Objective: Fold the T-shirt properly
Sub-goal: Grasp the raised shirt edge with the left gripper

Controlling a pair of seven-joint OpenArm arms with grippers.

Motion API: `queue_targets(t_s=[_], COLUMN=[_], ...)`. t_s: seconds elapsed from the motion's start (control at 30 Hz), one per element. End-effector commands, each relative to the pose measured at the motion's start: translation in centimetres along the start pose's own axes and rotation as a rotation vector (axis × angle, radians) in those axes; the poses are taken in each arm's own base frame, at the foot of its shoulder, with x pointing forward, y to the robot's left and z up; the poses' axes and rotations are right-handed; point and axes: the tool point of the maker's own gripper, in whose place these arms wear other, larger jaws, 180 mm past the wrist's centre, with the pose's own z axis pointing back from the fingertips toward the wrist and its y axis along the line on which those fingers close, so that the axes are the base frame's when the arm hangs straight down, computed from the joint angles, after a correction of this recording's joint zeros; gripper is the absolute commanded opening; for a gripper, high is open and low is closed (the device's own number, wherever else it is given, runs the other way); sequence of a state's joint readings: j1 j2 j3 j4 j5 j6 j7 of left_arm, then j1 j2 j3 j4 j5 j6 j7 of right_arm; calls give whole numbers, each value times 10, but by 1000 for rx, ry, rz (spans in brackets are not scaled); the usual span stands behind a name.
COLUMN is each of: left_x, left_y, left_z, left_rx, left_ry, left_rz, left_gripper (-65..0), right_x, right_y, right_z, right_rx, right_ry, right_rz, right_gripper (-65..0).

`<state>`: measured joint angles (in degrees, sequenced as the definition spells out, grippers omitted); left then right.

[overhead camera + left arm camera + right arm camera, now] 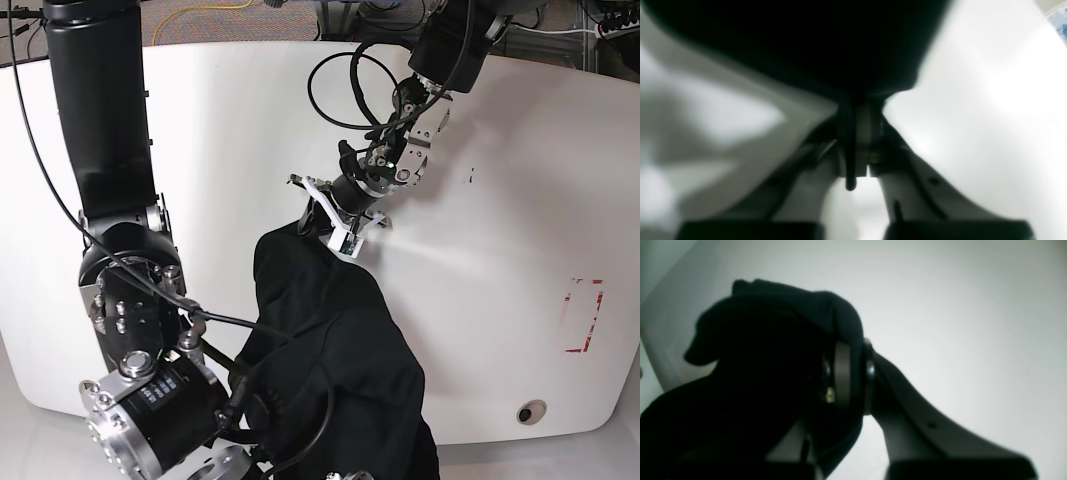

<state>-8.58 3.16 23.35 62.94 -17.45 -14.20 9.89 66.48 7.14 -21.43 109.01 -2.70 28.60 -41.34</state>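
One garment is in play: a large, plain black, soft-fabric T-shirt (340, 350), and two arms are seen working it over a single white, round-cornered table (500, 200). The T-shirt is held up off the table as one long bunched drape. Its long axis is seen running on a slant in the base view, from a low end near the middle of the table up toward the near edge, where the bulk of the cloth widens out and hangs past that edge.

The low end is pinched by the left gripper (335, 225), a silver and black pincer reaching in from the far edge. In the left wrist view the left gripper (857, 110) is seen with jaws drawn tight together, a thin fold of the black cloth (806, 43) clamped between them and the rest spreading out beyond the tips.

The high end is taken by the right gripper (853, 373), whose jaws are closed narrowly on a thick wad of the cloth (756, 356); fabric is seen bulging over the top of one finger. In the base view that gripper's fingers are out of frame, with the arm's own body at the near left corner.

One small red mark (585, 315) is seen on the table near its right edge, well apart from the T-shirt.
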Motion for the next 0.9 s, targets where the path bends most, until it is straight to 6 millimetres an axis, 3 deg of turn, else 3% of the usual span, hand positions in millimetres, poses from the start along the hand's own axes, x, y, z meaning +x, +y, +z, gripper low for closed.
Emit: queue_targets(t_s=[0.0, 0.27, 0.47, 0.73, 0.87], left_x=[28, 35, 60, 94, 112], left_y=[-7, 17, 51, 102, 127], left_z=[-2, 24, 65, 141, 186], left_rx=[-24, 40, 128, 296, 395], left_ry=[-76, -134, -210, -263, -286], left_rz=[-9, 19, -10, -81, -144], left_gripper=[-639, -650, -650, -650, -650], right_x=[14, 1, -22, -82, -127], right_y=[-19, -31, -49, -65, -77], right_z=[2, 6, 16, 30, 39], right_rx=[-52, -84, -135, -173, -197], right_ry=[-37, -14, 34, 171, 275], right_rz=[12, -17, -45, -91, -144], right_gripper=[-650, -650, -650, -650, -648])
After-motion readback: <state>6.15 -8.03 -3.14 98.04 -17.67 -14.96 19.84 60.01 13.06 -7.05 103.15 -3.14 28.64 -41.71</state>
